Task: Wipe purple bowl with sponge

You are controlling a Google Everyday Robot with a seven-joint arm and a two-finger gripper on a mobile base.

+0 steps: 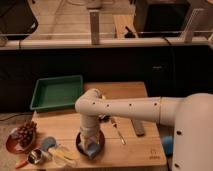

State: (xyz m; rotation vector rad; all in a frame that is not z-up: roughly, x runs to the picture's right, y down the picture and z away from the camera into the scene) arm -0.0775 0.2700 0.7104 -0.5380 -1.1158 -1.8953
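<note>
Fingers [88, 142] clamp the sponge [94, 151], gripper [91, 146] down inside the purple bowl [79, 142] (sponge touching its floor); bowl sits camera-side of the green tray [57, 93], slightly right.

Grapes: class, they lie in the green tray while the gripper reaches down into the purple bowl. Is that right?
No. The camera view shows the grapes on a reddish plate at the table's front corner, not in the green tray. The gripper does reach down into the purple bowl.
</note>
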